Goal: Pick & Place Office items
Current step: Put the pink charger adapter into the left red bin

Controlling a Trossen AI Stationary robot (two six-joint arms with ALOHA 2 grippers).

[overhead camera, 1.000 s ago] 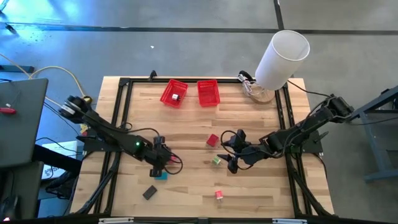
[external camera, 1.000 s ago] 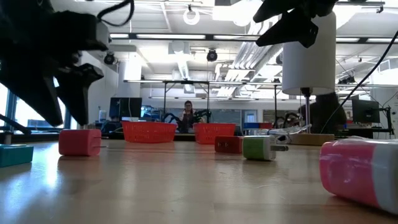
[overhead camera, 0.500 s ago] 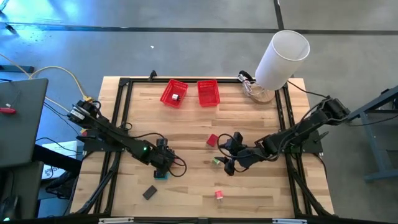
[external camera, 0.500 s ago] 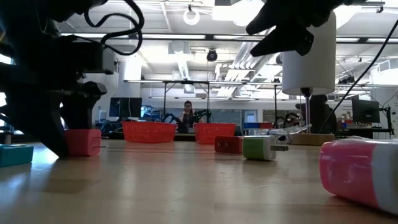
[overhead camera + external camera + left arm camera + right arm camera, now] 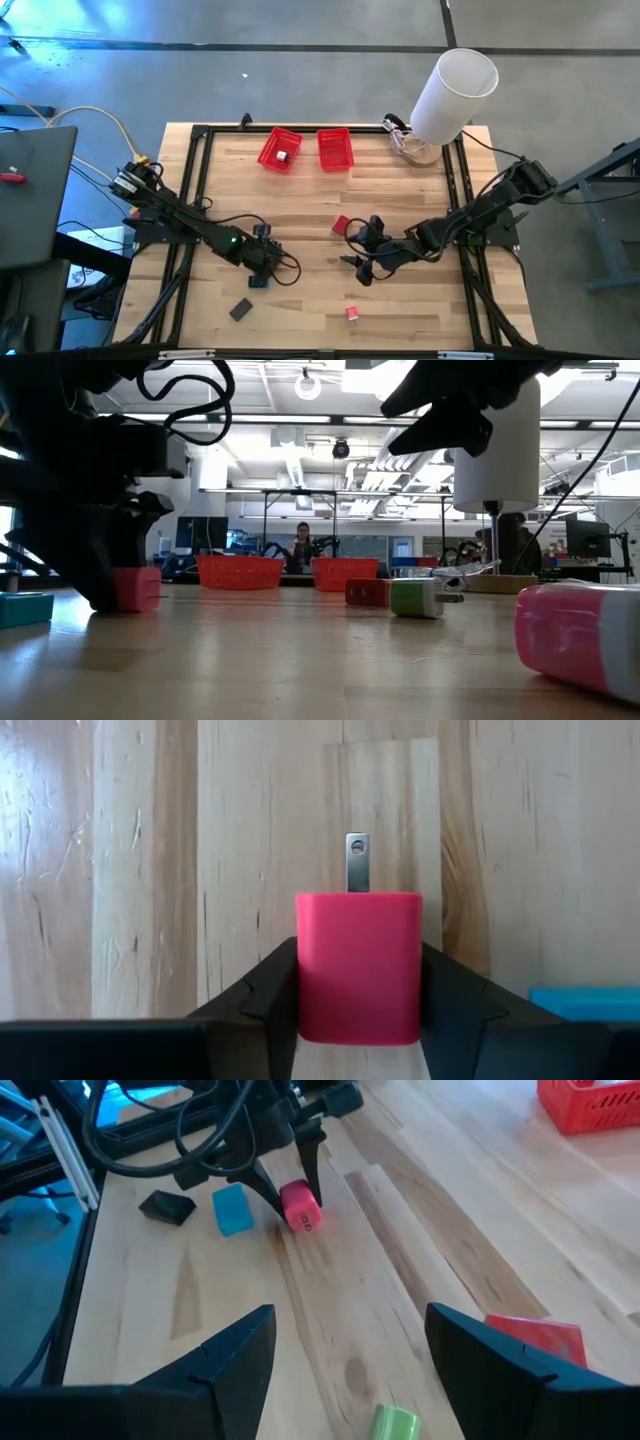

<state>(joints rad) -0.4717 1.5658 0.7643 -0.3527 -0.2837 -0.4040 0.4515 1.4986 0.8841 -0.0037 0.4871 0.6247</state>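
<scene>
A pink block [image 5: 358, 965] with a metal prong [image 5: 357, 862] lies on the wooden table, and my left gripper [image 5: 358, 995] is shut on it at the table's left middle. A teal block [image 5: 258, 282] and a dark grey block [image 5: 240, 309] lie just nearer the front edge. My right gripper [image 5: 350, 1370] hangs open above the table's middle. A green block [image 5: 395, 1423] lies below it and a red block [image 5: 341, 226] just beyond. A small red piece [image 5: 352, 313] lies near the front. My left gripper pinches the pink block between its two fingers, one finger [image 5: 270, 985] on each of two opposite sides [image 5: 305, 970]. The fingers slant down at it from the table's left. The block rests on the table, its prong pointing away from the gripper.
Two red mesh baskets [image 5: 279, 149] [image 5: 335, 148] stand at the far edge, with a big white cylinder [image 5: 455, 95] at the far right. A black frame [image 5: 195, 180] runs around the table. Bare wood lies between the arms and the baskets.
My left gripper has come down over the pink block and closed its fingers onto its sides. My right gripper has sunk a little and moved toward the table's left, staying open. The blocks have kept their places.
</scene>
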